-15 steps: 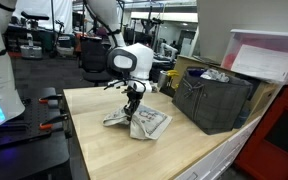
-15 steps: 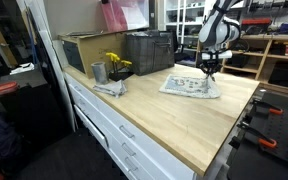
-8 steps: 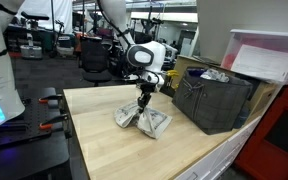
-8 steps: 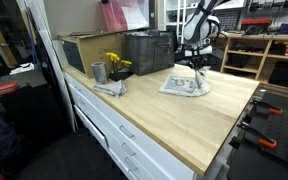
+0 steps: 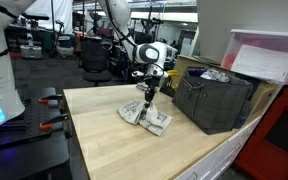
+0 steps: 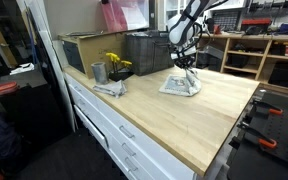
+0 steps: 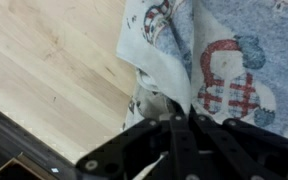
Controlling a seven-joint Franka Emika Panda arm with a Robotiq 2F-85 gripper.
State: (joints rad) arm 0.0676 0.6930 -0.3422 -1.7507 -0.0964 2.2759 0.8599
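- We see the gripper (image 5: pixel 146 99) pinched together on a fold of the printed cloth (image 5: pixel 150 121). In the wrist view a white-backed edge runs up between the closed jaws.
- The cloth sits on the wooden table (image 5: pixel 92 140), toward its far side and near the dark crate (image 5: pixel 216 100). One part peaks up under the gripper and the rest lies bunched on the tabletop.
- As we judge it, the handling is about midway: a grip is made and an edge is raised off the wood, but the cloth is neither spread flat nor neatly folded.
- The fabric looks thin and soft — pale, with red plaid patches and grey figures — and it drapes in limp creases.
- The tabletop is pale, smooth, straight-grained wood; the crate looks rigid and boxy.
- In an exterior view a metal cup (image 6: pixel 98 72) stands beside yellow and black objects, well apart from the cloth.
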